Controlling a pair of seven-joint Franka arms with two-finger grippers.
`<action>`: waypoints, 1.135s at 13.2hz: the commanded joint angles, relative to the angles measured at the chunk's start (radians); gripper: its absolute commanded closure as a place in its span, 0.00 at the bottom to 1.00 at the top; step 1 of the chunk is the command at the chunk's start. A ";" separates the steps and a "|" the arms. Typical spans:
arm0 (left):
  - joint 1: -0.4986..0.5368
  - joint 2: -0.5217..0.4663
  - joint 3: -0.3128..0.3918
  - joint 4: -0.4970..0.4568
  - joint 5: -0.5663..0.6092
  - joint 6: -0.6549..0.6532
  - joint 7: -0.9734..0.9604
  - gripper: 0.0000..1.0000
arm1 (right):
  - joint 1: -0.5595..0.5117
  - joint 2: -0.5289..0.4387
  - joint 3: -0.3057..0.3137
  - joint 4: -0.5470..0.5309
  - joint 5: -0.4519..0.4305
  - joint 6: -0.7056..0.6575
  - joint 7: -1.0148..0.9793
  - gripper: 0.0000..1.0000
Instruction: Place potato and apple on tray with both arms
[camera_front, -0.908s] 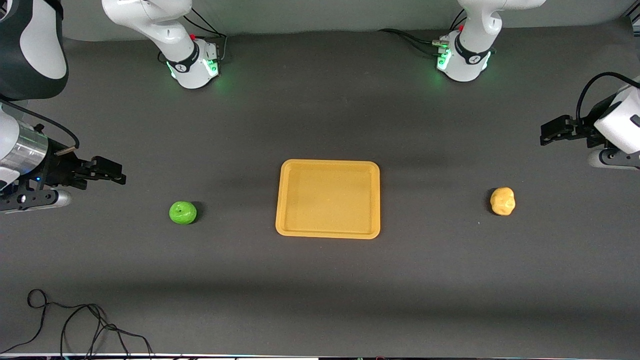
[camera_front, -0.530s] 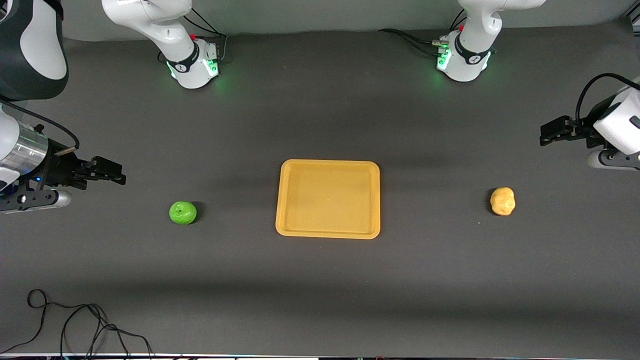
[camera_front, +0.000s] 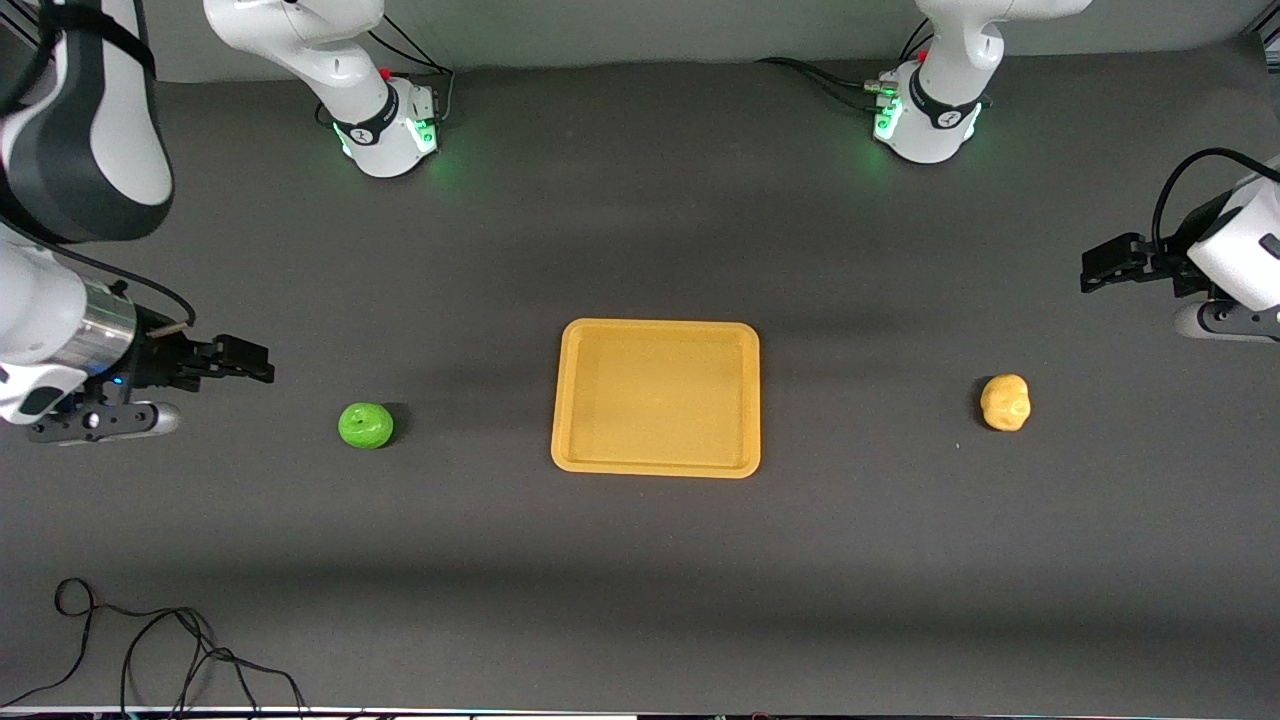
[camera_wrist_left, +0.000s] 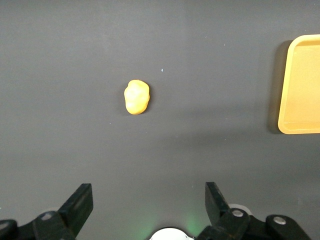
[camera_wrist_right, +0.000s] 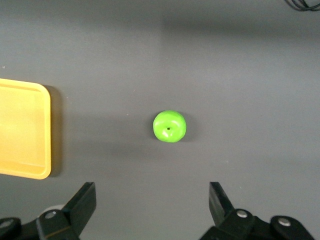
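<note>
Two grippers: both carry nothing, and neither fruit has reached the tray yet.
Right gripper (camera_front: 240, 360): your fingers (camera_wrist_right: 82, 202) are spread wide and touch nothing; it hangs above the table at the right arm's end.
Left gripper (camera_front: 1105, 268): your fingers (camera_wrist_left: 80, 205) are likewise wide apart and empty; it is up over the left arm's end of the table.
Apple (camera_front: 365, 425): it sits on the table between the right gripper and the tray, stem dimple up. In the right wrist view the apple (camera_wrist_right: 169, 126) lies ahead of the spread fingers and close to their centreline, so your reach is mostly forward and down.
Potato (camera_front: 1005, 402): it lies on the table toward the left arm's end, well apart from the tray. In the left wrist view the potato (camera_wrist_left: 136, 97) sits ahead of the fingers, roughly centred between them, with its long axis pointing away from the gripper. The gap should take it across its narrow width, I judge.
Tray (camera_front: 655, 468): it lies flat mid-table, nothing in it, at about the same nearness to the front camera as both fruits.
Nearer arm: take the apple with your right arm and the potato with your left; each is well clear of the other arm's reach.
Step in hand: likely the approach to both picks.
</note>
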 joint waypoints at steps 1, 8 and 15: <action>0.041 -0.017 0.002 -0.017 0.011 0.025 -0.001 0.00 | 0.011 0.001 -0.001 -0.118 -0.007 0.145 0.020 0.00; 0.101 -0.084 0.002 -0.248 0.013 0.217 0.099 0.00 | 0.013 0.157 0.005 -0.290 -0.002 0.474 0.007 0.00; 0.095 0.010 -0.001 -0.664 0.025 0.838 0.097 0.00 | 0.048 0.208 0.009 -0.436 0.007 0.718 0.009 0.00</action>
